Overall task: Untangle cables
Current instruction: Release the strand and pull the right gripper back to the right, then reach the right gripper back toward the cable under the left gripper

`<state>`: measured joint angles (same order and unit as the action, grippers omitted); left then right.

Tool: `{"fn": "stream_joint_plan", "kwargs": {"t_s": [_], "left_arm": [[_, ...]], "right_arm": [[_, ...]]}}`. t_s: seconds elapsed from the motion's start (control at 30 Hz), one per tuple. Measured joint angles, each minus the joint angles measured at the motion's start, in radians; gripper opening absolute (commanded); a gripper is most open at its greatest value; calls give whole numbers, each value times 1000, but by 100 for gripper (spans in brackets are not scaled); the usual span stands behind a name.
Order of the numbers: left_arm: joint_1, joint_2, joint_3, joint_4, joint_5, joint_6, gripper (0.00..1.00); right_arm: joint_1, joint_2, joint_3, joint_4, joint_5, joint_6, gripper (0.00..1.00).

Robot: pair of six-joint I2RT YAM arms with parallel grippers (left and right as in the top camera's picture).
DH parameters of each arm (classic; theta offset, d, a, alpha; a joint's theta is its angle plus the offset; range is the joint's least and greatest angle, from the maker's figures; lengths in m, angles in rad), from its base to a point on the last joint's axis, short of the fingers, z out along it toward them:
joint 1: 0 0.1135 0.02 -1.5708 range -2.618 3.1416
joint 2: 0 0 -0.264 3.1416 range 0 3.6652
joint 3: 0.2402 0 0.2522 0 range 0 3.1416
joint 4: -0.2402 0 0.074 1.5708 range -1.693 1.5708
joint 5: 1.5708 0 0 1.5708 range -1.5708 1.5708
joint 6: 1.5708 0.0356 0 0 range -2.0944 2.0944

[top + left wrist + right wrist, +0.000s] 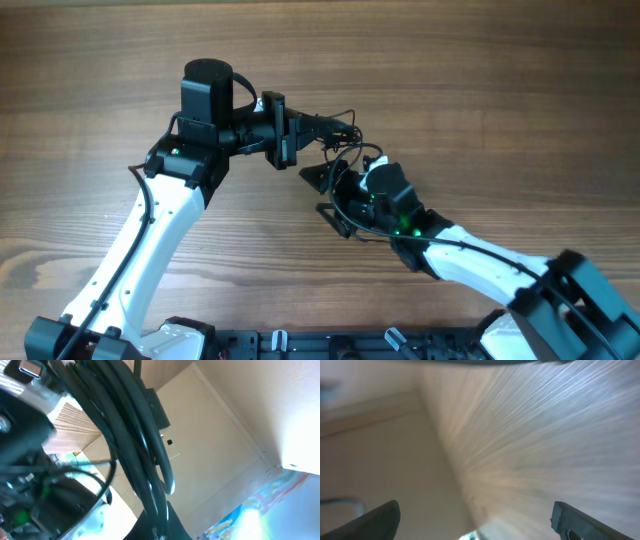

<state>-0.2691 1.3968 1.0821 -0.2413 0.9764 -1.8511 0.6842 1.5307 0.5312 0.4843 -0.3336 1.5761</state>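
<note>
The cables are thin black cords in loose loops, held up above the wooden table between the two arms. In the overhead view my left gripper points right and is shut on one end of the bundle. In the left wrist view the cables run as a dark bunch from the top left down into the closed jaws. My right gripper sits just below the loops with its fingers spread. In the right wrist view its jaws are wide open with nothing between them.
The right arm reaches in from the bottom right, and the left arm from the bottom left. The right arm's body with a green light shows in the left wrist view. The right wrist view shows blurred bare wood.
</note>
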Motion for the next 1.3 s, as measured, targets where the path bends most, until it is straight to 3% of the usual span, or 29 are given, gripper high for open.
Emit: {"fn": "stream_joint_plan", "kwargs": {"t_s": [0.03, 0.23, 0.47, 0.8, 0.93, 1.1, 1.2, 1.3], "left_arm": [[1, 0, 0, 0, 2, -3, 4], [43, 0, 0, -1, 18, -9, 4], [150, 0, 0, -29, 21, 47, 4], [174, 0, 0, -104, 21, 88, 4], [174, 0, 0, -154, 18, 101, 4], [174, 0, 0, -163, 25, 153, 4], [174, 0, 0, -166, 27, 176, 4], [174, 0, 0, -204, 7, 181, 4]], "right_arm": [[0, 5, 1, -27, 19, -32, 100], [-21, -2, 12, -348, 120, -231, 100], [-154, -174, 5, -628, 217, -461, 100], [-389, -646, 2, -642, 328, -769, 100], [-393, -707, 2, -638, 387, -930, 100], [-394, -667, 2, -688, 629, -1007, 100], [-398, -636, 0, -670, 549, -1025, 92], [-399, -633, -1, -566, 294, -1054, 84]]}}
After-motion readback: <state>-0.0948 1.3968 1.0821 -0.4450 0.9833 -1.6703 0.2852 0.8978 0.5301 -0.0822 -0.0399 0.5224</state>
